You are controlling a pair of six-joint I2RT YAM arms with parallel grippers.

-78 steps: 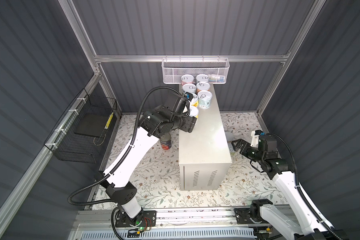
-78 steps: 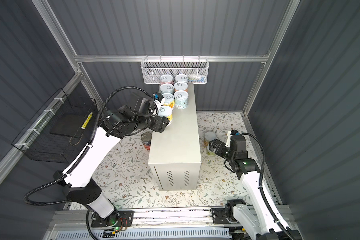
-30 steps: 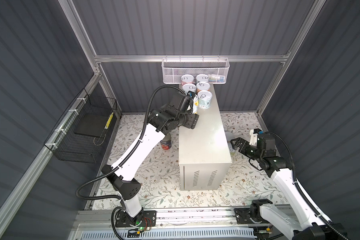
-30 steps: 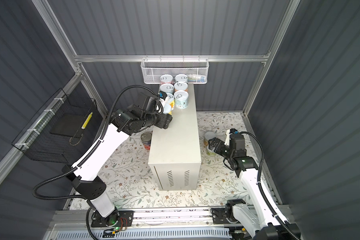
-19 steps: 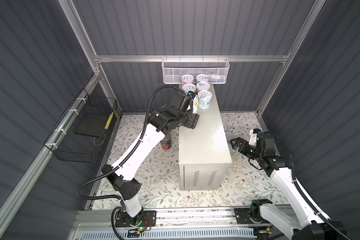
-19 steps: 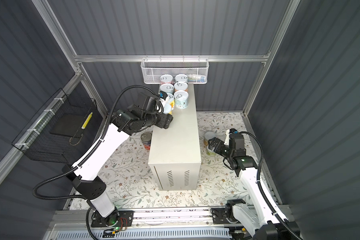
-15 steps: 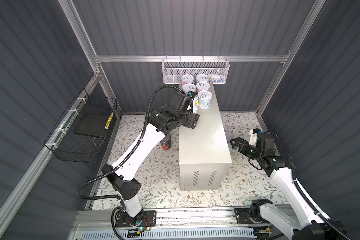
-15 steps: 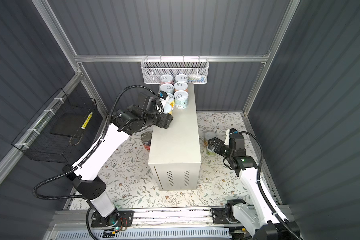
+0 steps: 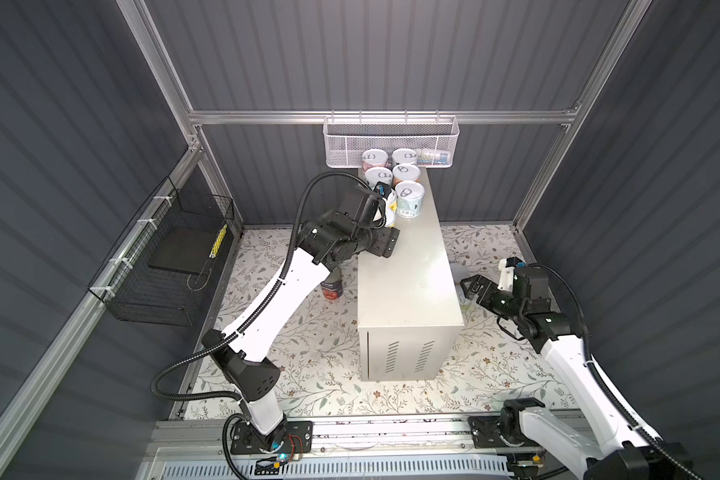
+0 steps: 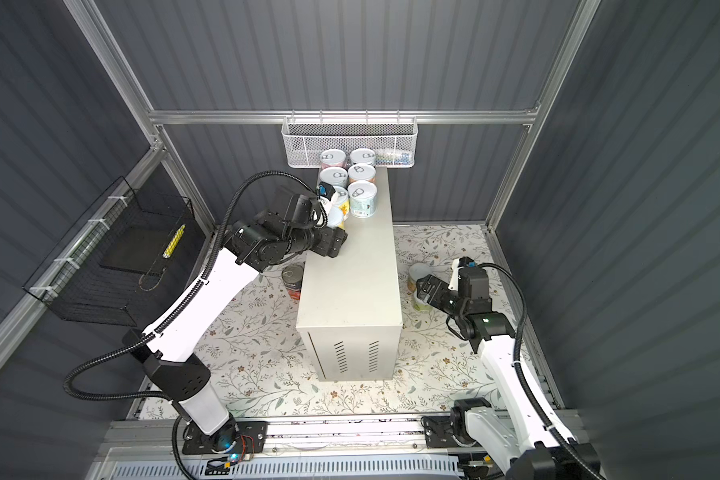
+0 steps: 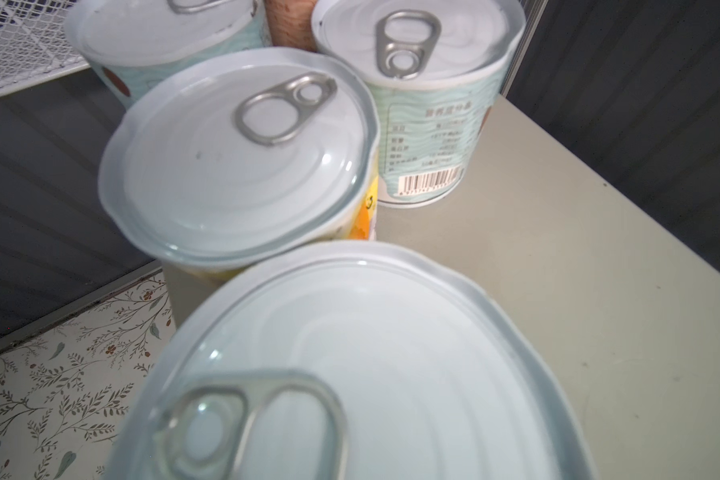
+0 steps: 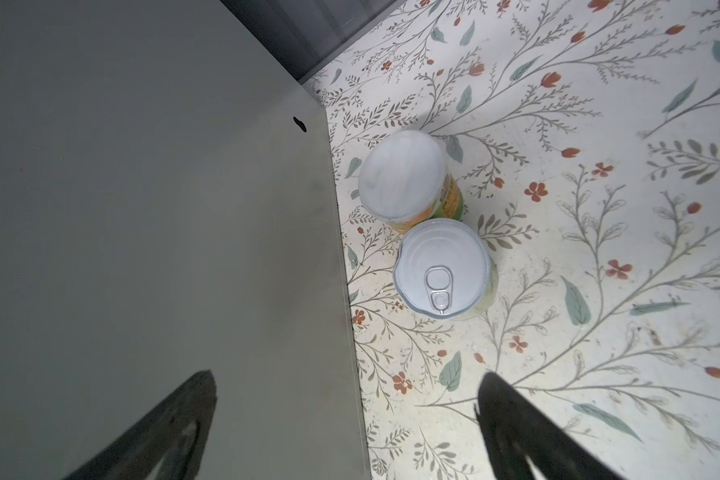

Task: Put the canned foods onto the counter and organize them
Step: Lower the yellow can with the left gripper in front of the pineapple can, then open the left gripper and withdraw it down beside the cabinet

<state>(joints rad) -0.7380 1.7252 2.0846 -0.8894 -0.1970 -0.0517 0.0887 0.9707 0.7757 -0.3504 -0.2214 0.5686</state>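
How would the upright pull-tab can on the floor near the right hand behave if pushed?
Probably rigid: the can looks metal, lid sealed. Upright on its flat base, it should slide rather than roll. A push may also shift the neighbouring can apparently touching it.

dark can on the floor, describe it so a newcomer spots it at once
Find the cream cabinet standing mid-floor in a top view. On its left side, the dark can stands alone on the flowered floor, close to the cabinet wall. Its dark label, red at the bottom, sets it apart from the two pale-labelled cans on the cabinet's other side.
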